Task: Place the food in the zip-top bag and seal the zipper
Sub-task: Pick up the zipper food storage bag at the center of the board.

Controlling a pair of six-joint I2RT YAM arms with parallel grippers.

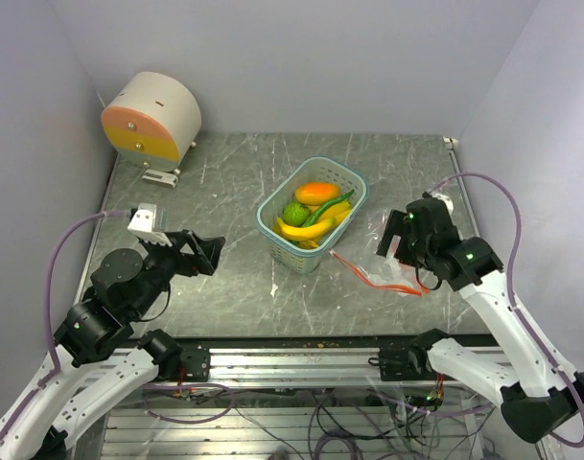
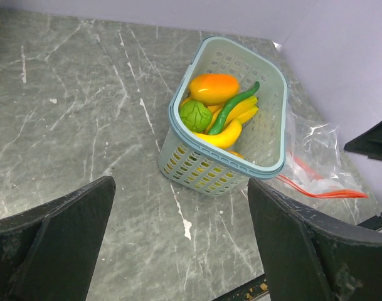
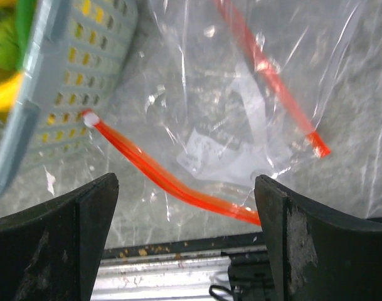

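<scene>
zip-top bag point(image 3: 241, 94) flat beneath spread right tool point(image 3: 185, 183)

Left arm point(image 1: 44, 381) and right arm point(image 1: 507, 331): white link shells, black joint housings. Left tool point(image 2: 181, 183) and right tool point(image 3: 185, 180): black, broad fingers point(image 2: 59, 241). Lilac cable point(image 1: 510, 199) on each arm. Green light point(image 1: 471, 255) at right wrist.
</scene>
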